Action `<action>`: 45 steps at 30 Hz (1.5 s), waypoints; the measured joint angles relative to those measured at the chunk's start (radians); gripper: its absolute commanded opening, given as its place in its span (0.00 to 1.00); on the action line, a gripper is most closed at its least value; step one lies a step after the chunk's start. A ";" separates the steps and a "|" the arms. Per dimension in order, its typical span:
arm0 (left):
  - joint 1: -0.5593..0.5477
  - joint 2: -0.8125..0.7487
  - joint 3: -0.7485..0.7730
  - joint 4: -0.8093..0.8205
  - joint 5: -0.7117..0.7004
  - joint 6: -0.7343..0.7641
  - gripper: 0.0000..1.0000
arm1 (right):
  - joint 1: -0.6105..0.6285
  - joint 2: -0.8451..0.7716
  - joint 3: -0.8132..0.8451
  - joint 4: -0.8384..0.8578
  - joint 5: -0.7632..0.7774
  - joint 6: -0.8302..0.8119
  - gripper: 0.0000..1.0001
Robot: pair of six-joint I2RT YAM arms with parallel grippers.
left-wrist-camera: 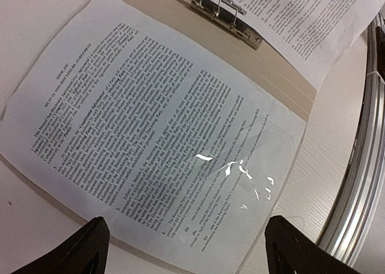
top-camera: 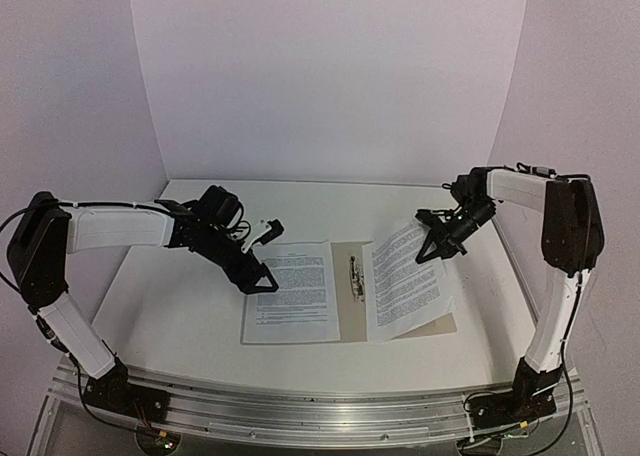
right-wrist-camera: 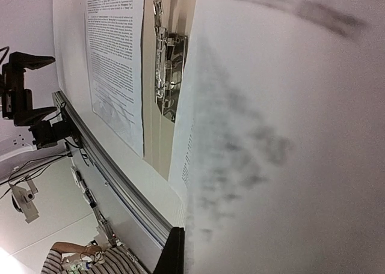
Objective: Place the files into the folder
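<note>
The beige folder lies open on the table, its metal clip along the spine. One white printed sheet lies flat on its left half. My left gripper hovers open over that sheet's left edge; the left wrist view shows the sheet, the folder, the clip and wide-apart fingers. My right gripper is shut on the far edge of a second sheet, lifted and curved over the right half. In the right wrist view that sheet is blurred, beside one finger.
An aluminium rail runs along the near table edge, also in the left wrist view. White walls close in the back and sides. The right wrist view shows the left arm and a person in a striped shirt beyond the rail.
</note>
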 measured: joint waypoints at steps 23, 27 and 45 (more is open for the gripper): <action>-0.011 0.130 -0.142 0.158 -0.050 -0.048 0.85 | -0.001 0.163 0.080 0.010 0.238 -0.054 0.00; -0.016 0.134 -0.142 0.176 -0.074 -0.073 0.85 | -0.001 0.162 0.064 0.060 0.266 -0.075 0.00; -0.018 0.135 -0.140 0.177 -0.093 -0.099 0.84 | -0.004 0.095 -0.006 0.219 0.136 -0.087 0.00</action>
